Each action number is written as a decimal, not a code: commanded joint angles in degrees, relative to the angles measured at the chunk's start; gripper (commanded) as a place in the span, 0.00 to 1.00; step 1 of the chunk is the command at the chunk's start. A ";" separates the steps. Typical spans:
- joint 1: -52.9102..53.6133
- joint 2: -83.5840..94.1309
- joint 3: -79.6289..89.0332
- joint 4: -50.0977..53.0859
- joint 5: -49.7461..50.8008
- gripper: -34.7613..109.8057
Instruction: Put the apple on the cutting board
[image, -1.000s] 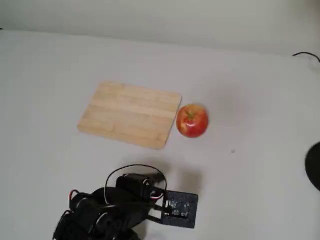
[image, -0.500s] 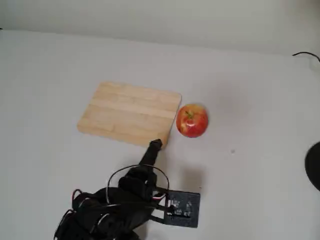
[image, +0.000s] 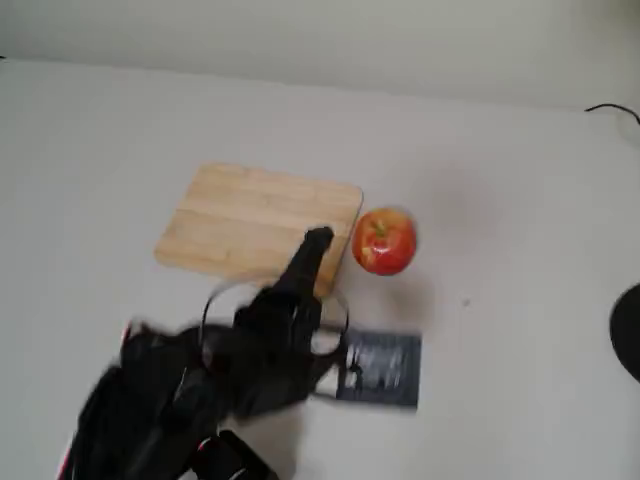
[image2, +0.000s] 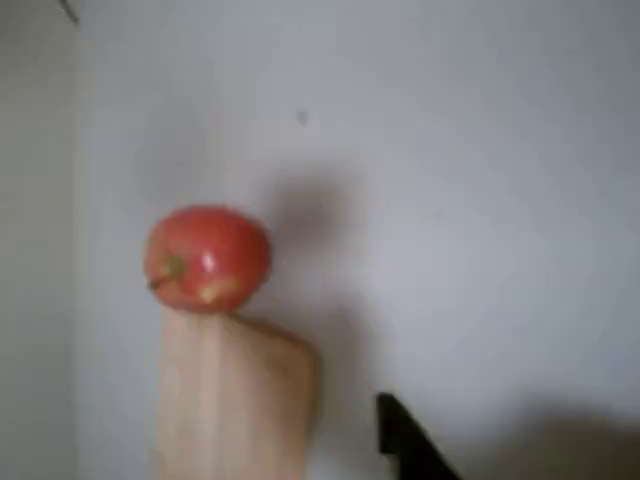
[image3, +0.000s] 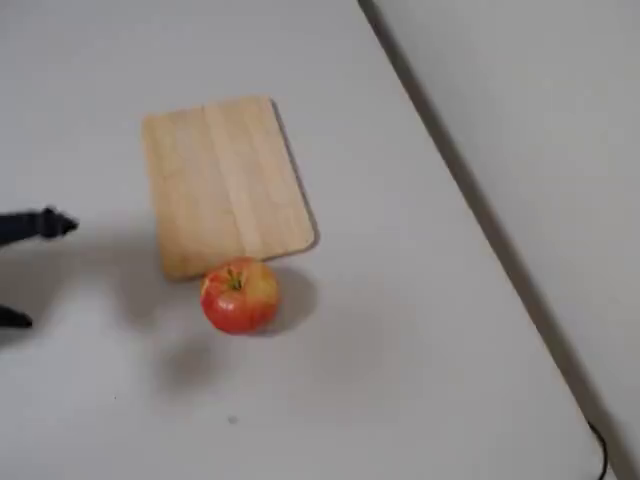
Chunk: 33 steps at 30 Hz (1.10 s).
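Pale wood, the cutting board lies flat on the white surface, its long axis running left to right in a fixed view. The apple sits on the surface just beside the board's right short edge, stem up. The tool hangs blurred over the board's near right corner, close to the apple; whether it is spread or pressed together cannot be told. Open surface lies right of and beyond the apple. A dark cable lies at the far right edge.

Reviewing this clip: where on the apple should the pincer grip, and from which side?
Probably across the apple's round middle, coming down from above, fingers clear of the upright stem. It sits on the table right beside the cutting board's edge, so a low sideways approach from that side looks blocked.
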 joint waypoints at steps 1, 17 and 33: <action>-2.46 -18.63 -21.01 4.39 1.23 0.64; -8.09 -78.31 -66.62 13.71 0.35 0.76; -8.61 -112.85 -106.52 25.93 -0.26 0.74</action>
